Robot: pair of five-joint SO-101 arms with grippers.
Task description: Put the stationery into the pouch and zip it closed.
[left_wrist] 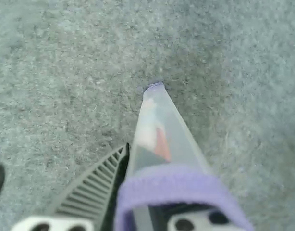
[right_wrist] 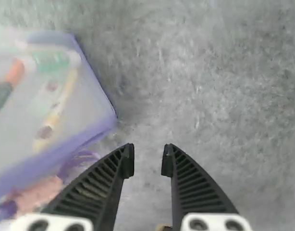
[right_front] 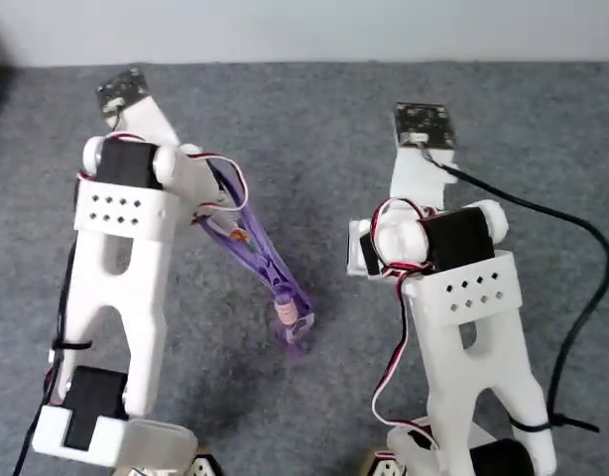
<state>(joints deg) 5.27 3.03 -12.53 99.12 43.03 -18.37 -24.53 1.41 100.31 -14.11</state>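
With the left gripper (left_wrist: 133,159) clamped on one end of the pouch (right_front: 270,268), pens (right_wrist: 46,96) inside, and the right gripper (right_wrist: 147,159) slightly open and empty beside it, the dangling pouch may slip when the zip is tugged.

In the high view the upper end of the pouch (right_front: 268,266) is hidden behind the left arm (right_front: 121,248). The left arm and the right arm (right_front: 463,297) each cover their own jaws, and both arm bases are cut off at the lower edge.

From the left wrist the pouch is edge-on and blurred. The stationery (left_wrist: 154,137) inside is only pale and orange smears, and one jaw of the left gripper (left_wrist: 138,156) is hidden behind the pouch.

From the right wrist the pouch runs off the picture's edge. A pink piece (right_wrist: 32,199) near the right gripper (right_wrist: 147,161) is too blurred to name.
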